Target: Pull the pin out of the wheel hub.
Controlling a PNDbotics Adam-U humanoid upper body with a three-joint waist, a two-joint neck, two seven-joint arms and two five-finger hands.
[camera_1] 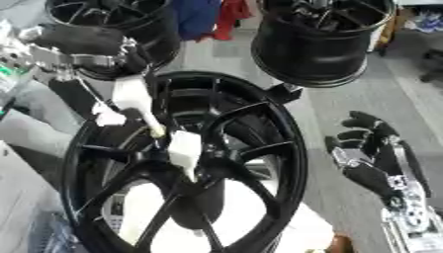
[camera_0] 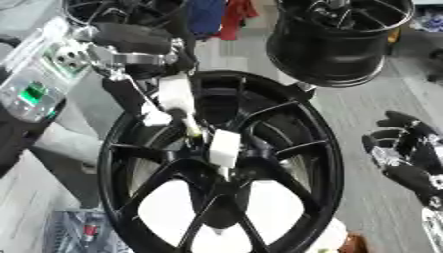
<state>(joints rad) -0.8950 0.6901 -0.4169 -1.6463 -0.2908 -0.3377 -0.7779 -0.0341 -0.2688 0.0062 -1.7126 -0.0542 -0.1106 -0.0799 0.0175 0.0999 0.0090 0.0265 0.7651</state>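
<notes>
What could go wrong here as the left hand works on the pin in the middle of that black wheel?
The left hand is above the wheel, holding a white piece; its fingers could catch on a spoke as they draw back. The white piece in its hold, apparently the pin, might bind if pulled at an angle. A second black rim stands just behind, so a sudden release could swing the arm into it. The right hand hangs open, not steadying the wheel.

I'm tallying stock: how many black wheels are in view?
3: the big wheel in front, one behind at upper right, one at the top left edge. Others may be out of view.
</notes>
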